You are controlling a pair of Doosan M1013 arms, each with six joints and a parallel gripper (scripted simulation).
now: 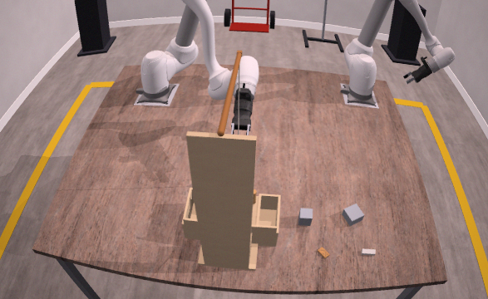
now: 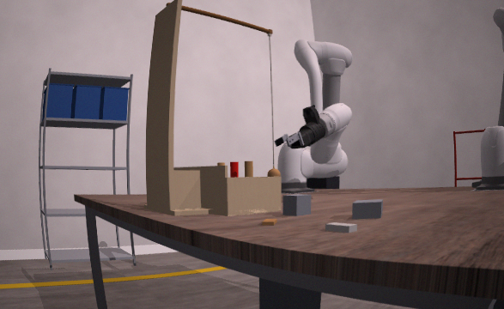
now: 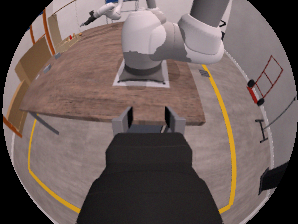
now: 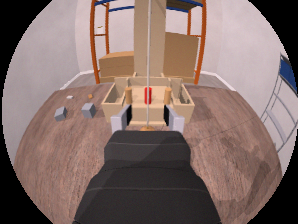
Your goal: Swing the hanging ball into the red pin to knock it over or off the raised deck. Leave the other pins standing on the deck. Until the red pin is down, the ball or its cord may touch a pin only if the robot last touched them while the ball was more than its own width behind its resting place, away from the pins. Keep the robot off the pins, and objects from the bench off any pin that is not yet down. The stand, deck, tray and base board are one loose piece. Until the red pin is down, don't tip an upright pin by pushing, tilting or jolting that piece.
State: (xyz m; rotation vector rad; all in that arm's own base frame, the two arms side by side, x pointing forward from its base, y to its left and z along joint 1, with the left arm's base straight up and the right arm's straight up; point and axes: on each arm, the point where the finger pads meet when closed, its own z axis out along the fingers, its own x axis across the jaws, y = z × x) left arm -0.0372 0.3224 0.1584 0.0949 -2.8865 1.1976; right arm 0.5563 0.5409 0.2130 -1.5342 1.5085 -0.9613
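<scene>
The ball hangs on its cord in front of the deck. The red pin stands upright between two tan pins. My right gripper is open and empty, well above the ball. In the exterior view its tips are just short of the cord; in the right wrist view the cord shows centrally between the fingers. My left gripper is open and empty, far from the stand.
The stand's tall board carries the wooden arm above. Side tray flanks the deck. Two grey blocks, an orange piece and a white piece lie beside it.
</scene>
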